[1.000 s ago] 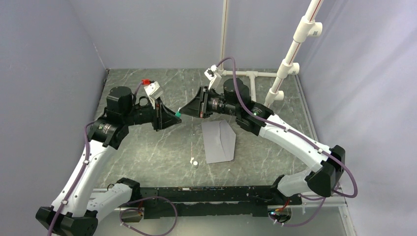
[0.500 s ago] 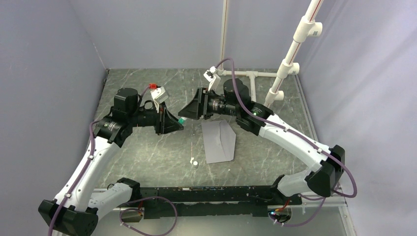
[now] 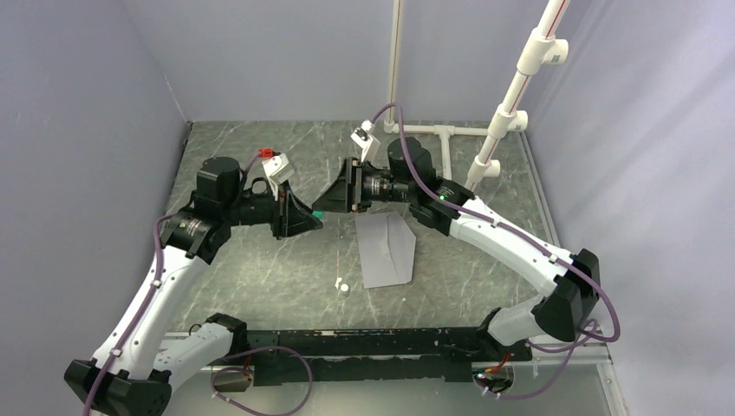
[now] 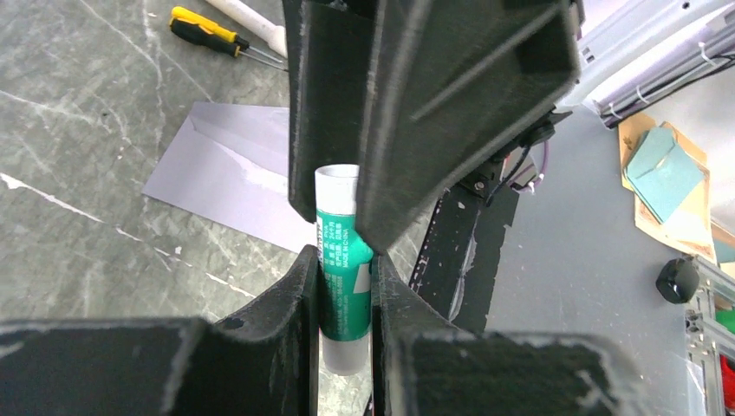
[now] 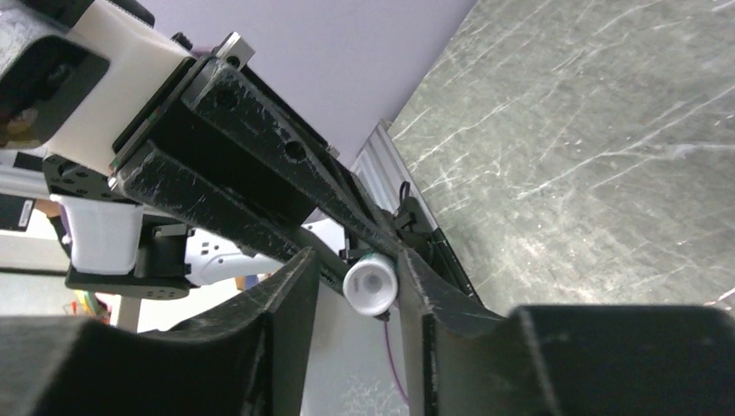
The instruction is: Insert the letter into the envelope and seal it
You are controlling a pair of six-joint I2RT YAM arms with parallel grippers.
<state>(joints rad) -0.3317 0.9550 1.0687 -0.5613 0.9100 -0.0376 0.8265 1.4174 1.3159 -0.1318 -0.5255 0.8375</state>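
Note:
My left gripper (image 3: 312, 214) is shut on a green glue stick (image 4: 344, 286) with a white end and holds it in the air, pointing at my right gripper (image 3: 328, 197). The right gripper (image 5: 357, 264) is open. Its fingers stand on either side of the stick's white end (image 5: 370, 287), which touches one finger and leaves a gap to the other. The grey envelope (image 3: 386, 250) lies flat on the table below the right gripper, and also shows in the left wrist view (image 4: 217, 165). The tan letter is off the table, at the right of the left wrist view.
A small white piece (image 3: 343, 285) and a thin red stick (image 3: 336, 263) lie left of the envelope. A yellow-handled screwdriver (image 4: 204, 28) lies beyond it. A white pipe frame (image 3: 511, 95) stands at the back right. Grey walls close the left and back.
My left gripper has held the glue stick nearly still. My right gripper has opened wider, and its fingers now stand around the stick's white end.

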